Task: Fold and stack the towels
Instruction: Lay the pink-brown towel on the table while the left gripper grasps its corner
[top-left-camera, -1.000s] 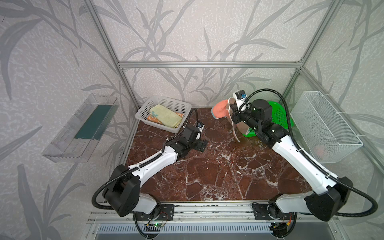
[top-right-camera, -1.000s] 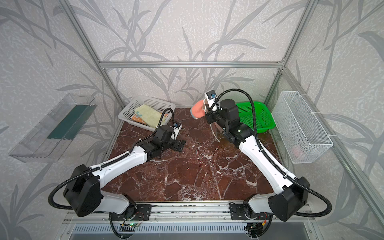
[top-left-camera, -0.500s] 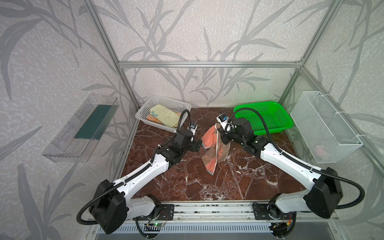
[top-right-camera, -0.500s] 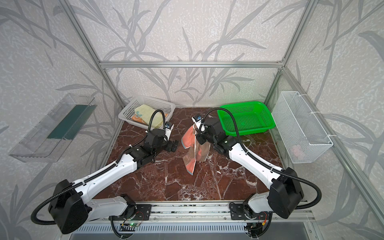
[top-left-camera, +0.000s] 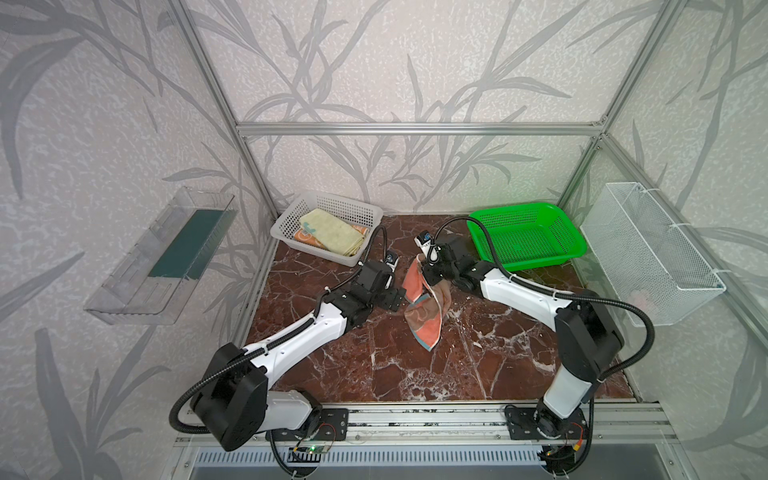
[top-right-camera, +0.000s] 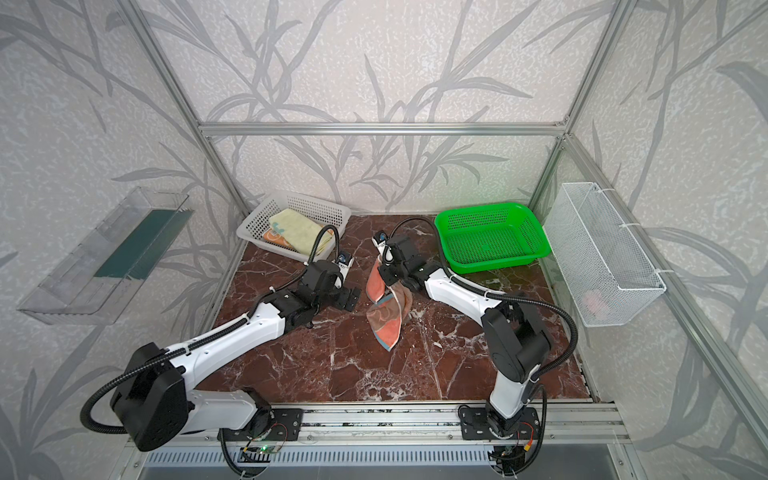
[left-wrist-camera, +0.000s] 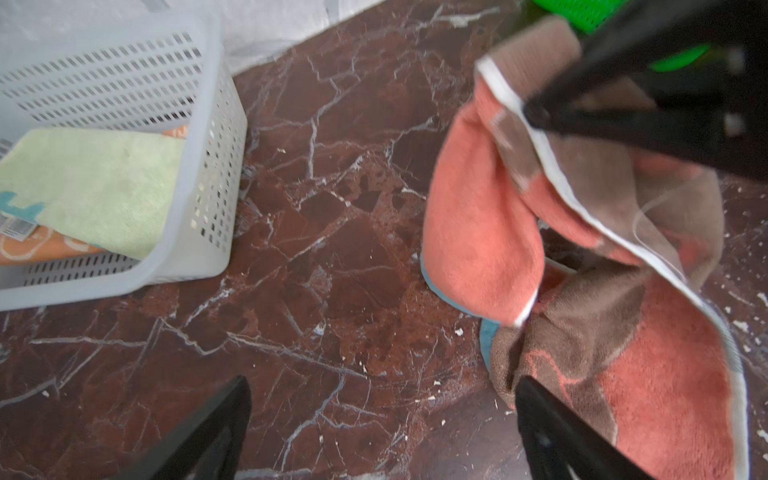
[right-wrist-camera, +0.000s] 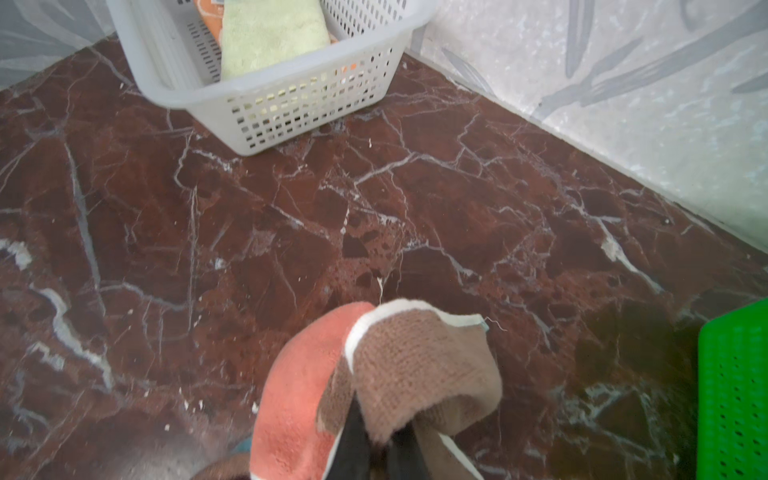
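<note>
We see right gripper (top-left-camera: 427, 269) pinching pink towel (top-left-camera: 424, 318) by its top edge; lower end rests on table (top-left-camera: 374, 365); left gripper (top-left-camera: 394, 297) spread wide just beside it. In basket (top-left-camera: 345, 208), yellow towel (top-left-camera: 332, 228) over orange towel (top-left-camera: 304, 238).

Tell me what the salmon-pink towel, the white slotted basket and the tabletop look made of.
Salmon-pink towel: terry cloth, matte, fuzzy looped pile. White slotted basket: moulded plastic, smooth, perforated walls. Tabletop: red-brown veined marble or a printed imitation, slightly glossy.

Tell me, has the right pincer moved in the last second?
Yes: the right pincer, gripping the pink towel, came away from the green basket toward the table's middle.
</note>
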